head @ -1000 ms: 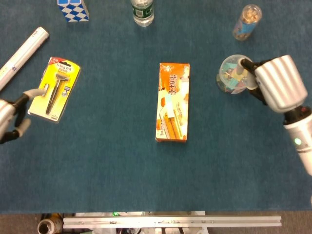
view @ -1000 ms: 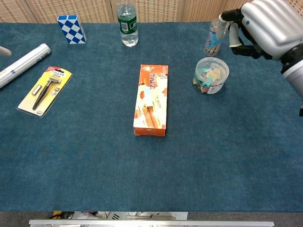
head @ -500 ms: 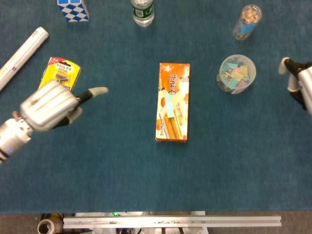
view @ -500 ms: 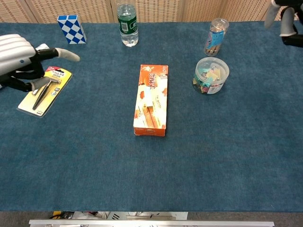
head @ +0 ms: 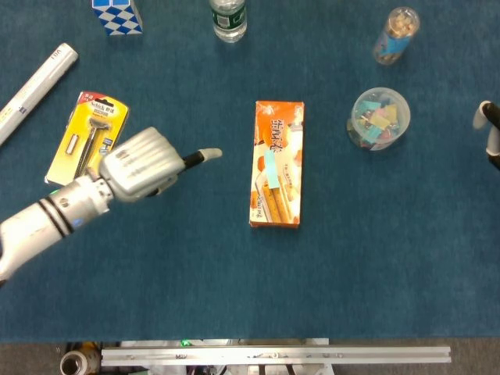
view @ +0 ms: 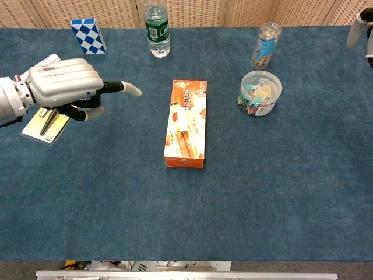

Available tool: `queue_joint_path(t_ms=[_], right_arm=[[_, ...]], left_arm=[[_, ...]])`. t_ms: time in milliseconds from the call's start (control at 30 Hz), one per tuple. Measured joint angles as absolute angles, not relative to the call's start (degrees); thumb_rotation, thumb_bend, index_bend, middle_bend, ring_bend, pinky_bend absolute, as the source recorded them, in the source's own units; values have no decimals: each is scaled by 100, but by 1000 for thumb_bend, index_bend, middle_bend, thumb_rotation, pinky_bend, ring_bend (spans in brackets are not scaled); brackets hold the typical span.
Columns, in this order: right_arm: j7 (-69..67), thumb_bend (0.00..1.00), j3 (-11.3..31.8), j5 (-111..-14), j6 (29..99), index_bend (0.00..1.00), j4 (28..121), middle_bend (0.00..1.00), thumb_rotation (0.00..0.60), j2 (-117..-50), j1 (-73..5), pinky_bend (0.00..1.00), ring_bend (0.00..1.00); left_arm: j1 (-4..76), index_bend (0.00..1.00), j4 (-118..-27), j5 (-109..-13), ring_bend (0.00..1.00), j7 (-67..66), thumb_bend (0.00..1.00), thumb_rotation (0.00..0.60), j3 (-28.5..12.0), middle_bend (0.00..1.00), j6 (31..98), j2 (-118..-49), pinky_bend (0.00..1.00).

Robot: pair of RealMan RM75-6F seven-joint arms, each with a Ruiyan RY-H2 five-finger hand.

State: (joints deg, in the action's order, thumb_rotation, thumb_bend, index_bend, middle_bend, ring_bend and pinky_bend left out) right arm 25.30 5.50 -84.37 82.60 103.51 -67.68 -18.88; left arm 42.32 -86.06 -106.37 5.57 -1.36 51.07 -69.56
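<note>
At nine o'clock on the desk (head: 156, 266) I have the left hand (head: 141, 168) hovering, most fingers curled in, one stretched toward the orange box (head: 277, 164) lying flat at centre, still apart from it and holding nothing. Behind it the yellow razor pack (head: 78, 141) lies partly covered. My right hand (head: 490, 133) shows only fingertips at three o'clock; I cannot tell its state.
</note>
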Motion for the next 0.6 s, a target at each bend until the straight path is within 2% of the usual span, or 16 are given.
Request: queue_joint_path(t_ms=[367,600], right_arm=[[2380,801,655,-8340,8196,543,10156,811,600,-6887,-1847,1000,919],[2324,801,693,-8275,8174,543,10093,812,600,-6877,-1806,1000,923]], left_arm=[[4798,127,-8649,-9730,1000,-138,682,600,-324,989,4103,-7544,1000],[5055,128,-8644,-9244,1000,-583,682,600,-430,989,3760,-7795,1000]])
